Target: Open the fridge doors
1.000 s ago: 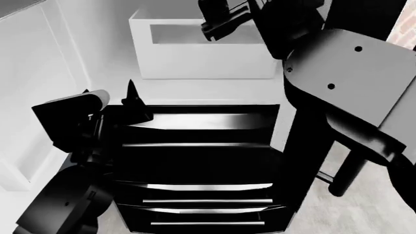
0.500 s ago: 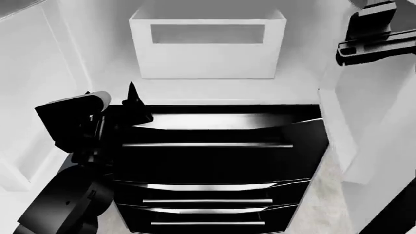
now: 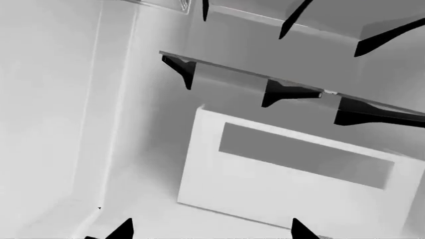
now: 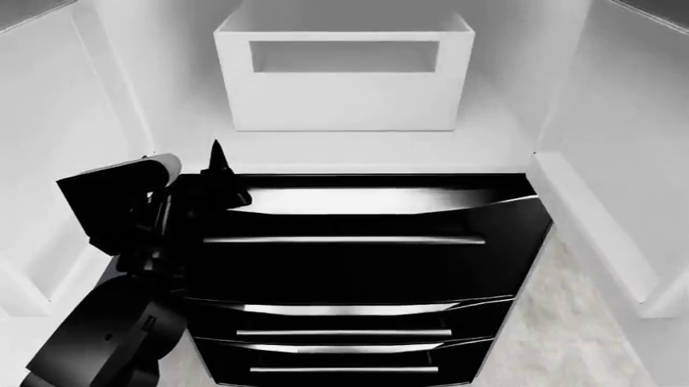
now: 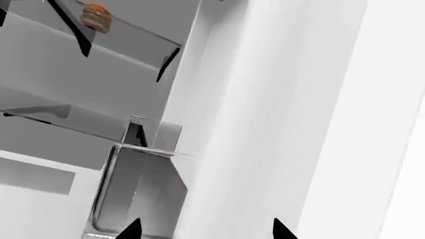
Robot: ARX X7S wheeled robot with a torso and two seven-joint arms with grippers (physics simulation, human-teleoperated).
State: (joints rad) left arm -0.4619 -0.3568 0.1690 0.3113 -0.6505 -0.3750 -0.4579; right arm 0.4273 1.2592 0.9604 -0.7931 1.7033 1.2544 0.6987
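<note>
Now | fridge doors (image 4: 43, 161) both swung wide | left gripper (image 3: 209, 230) spread, empty | right gripper (image 5: 202, 228) apparently spread

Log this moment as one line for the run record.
fridge doors: both swung open, white inner faces showing | left gripper: above drawers, holding nothing | right gripper: open, empty

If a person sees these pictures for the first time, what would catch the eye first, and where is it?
Most striking in the head view is the open white fridge interior with a white box-shaped bin at its back, above the glossy black drawers with horizontal silver handles. The fridge doors stand swung out at both sides, white inner faces showing. The left gripper sits by the top drawer's left corner, and in the right wrist view a small orange food item lies on a glass shelf.
</note>
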